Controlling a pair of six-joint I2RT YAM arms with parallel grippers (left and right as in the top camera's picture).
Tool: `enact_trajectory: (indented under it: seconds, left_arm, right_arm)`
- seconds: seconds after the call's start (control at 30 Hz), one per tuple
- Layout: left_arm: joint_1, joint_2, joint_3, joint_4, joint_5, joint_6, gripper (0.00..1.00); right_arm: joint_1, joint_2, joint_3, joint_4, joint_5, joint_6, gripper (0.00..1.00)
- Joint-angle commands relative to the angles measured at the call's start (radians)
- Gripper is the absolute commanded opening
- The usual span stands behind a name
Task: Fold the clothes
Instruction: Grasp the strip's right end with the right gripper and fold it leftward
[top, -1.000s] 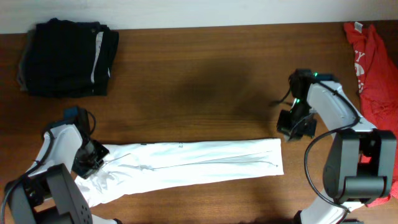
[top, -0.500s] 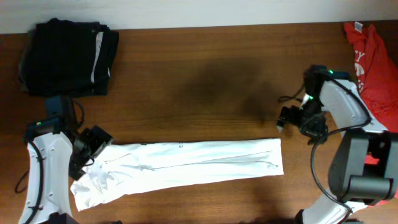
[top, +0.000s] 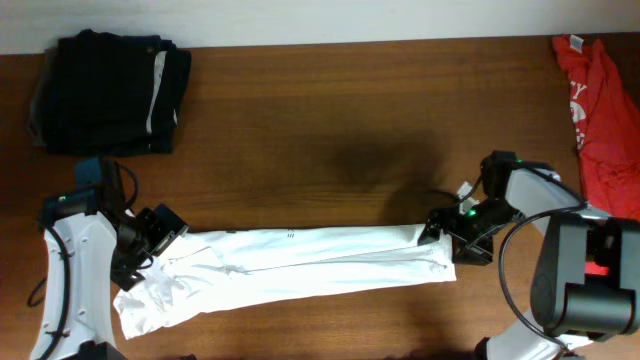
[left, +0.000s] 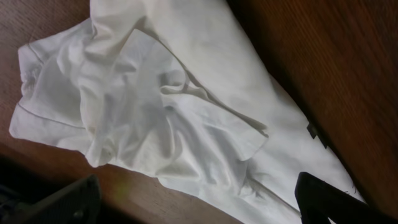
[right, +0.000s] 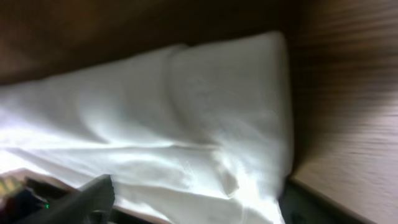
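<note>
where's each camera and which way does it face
Overhead: fixed above the brown wooden table, facing down; both arms show, left end effector and right end effector at either end of the folded white T-shirt.
Left wrist: on the left arm, looking down at the crumpled sleeve end; dark fingers at bottom.
Right wrist: on the right arm, facing the other end; dark finger low left.
All three show the shirt.

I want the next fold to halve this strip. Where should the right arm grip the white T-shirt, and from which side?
Likely the right end of the white T-shirt, coming from the right. That end lies flat with a straight stacked edge; the left end is crumpled.
</note>
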Motion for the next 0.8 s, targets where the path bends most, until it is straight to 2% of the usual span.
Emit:
enact_trajectory:
  seconds: [0.0, 0.03, 0.17, 0.3, 0.5, 0.63, 0.77]
  left_arm:
    - [0.001, 0.002, 0.003, -0.001, 0.011, 0.019, 0.99]
    - [0.001, 0.002, 0.003, -0.001, 0.011, 0.019, 0.99]
    - [0.001, 0.002, 0.003, -0.001, 0.011, 0.019, 0.99]
    - [0.001, 0.002, 0.003, -0.001, 0.011, 0.019, 0.99]
    - [0.001, 0.002, 0.002, 0.0, 0.011, 0.019, 0.99]
    - [0.001, 0.002, 0.002, 0.004, 0.011, 0.019, 0.99]
    - [0.001, 0.002, 0.001, 0.004, 0.011, 0.019, 0.99]
  right_arm:
    - [0.049, 0.042, -0.045, 0.043, -0.023, -0.026, 0.13]
    - [0.048, 0.042, -0.045, 0.044, -0.023, -0.013, 0.04]
    - [0.02, 0.042, -0.001, 0.005, 0.0, 0.002, 0.04]
    - [-0.048, 0.042, 0.139, -0.135, 0.063, 0.005, 0.04]
    - [-0.11, 0.021, 0.392, -0.377, 0.295, 0.132, 0.04]
    - [-0.056, -0.039, 0.428, -0.414, 0.295, 0.138, 0.04]
    - [0.101, -0.085, 0.428, -0.422, 0.291, 0.137, 0.04]
